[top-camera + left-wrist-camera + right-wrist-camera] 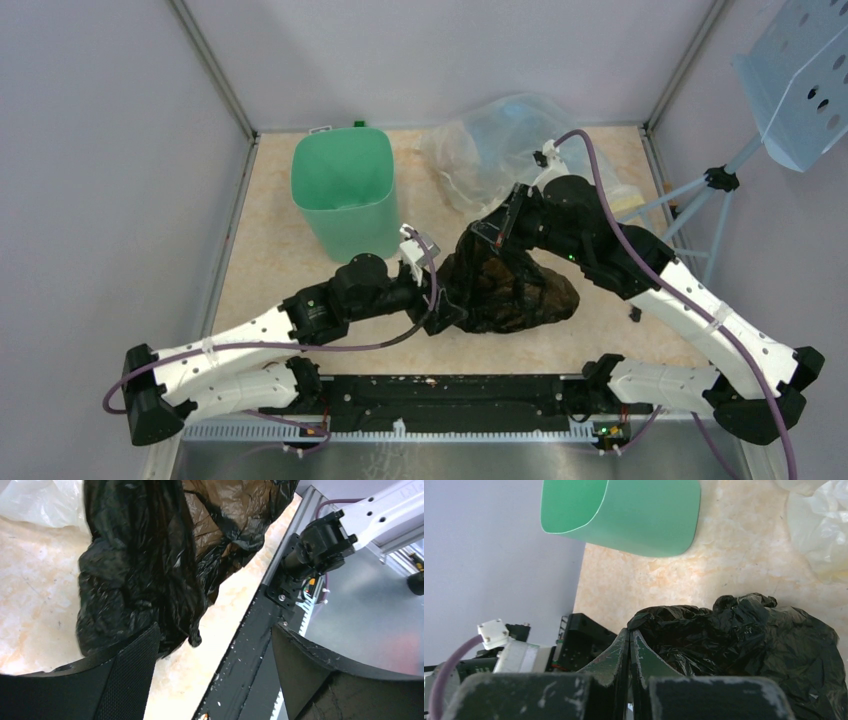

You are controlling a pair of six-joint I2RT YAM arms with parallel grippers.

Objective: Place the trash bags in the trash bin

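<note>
The black trash bag [515, 290] hangs crumpled from my right gripper [490, 235], its lower part resting on the table right of centre. In the right wrist view the jaws [630, 634] are shut on the bag's top edge [749, 640]. My left gripper [447, 303] is wide open at the bag's lower left side. In the left wrist view [215, 665] the bag [145, 565] touches only the left pad [127, 675]. The mint-green trash bin [340, 185] stands upright at the back left, apart from both grippers. It also shows in the right wrist view [644, 515].
A big translucent clear-yellowish bag [505, 150] lies at the back, behind the right arm. A black rail [450, 390] runs along the near edge. A small black object [636, 312] lies at the right. A blue perforated panel [800, 70] stands in front of the right wall.
</note>
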